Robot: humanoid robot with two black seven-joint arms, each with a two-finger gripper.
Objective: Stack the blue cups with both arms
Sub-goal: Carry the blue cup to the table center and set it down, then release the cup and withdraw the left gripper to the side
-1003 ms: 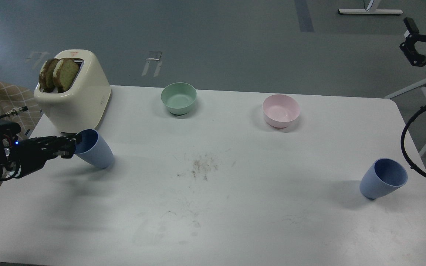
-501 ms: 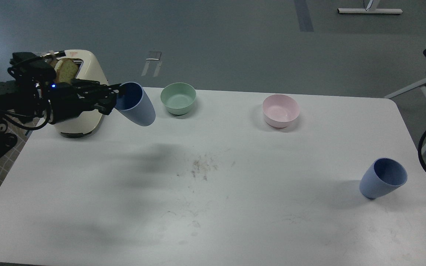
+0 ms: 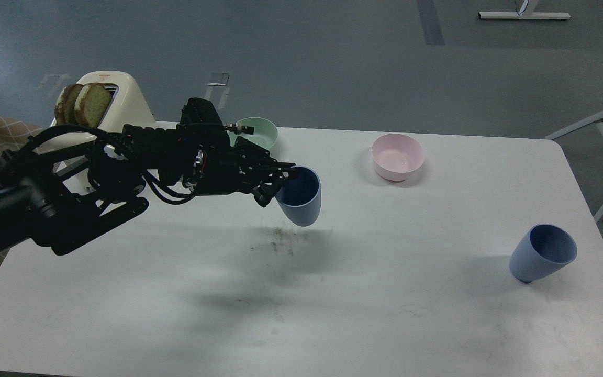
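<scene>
Left pincer [image 3: 276, 184] pinching rim of matte periwinkle-blue tapered cup [image 3: 299, 196], hanging just beyond fingertips; matching second cup [image 3: 542, 253] well apart, rightward on white worktop [image 3: 385, 293].

Left arm [image 3: 71, 193] extended in from the left, reaching across at mid-height. Left gripper [image 3: 279, 180] fingers pinch a cup rim, looks like one finger inside. Right gripper out of frame.
</scene>
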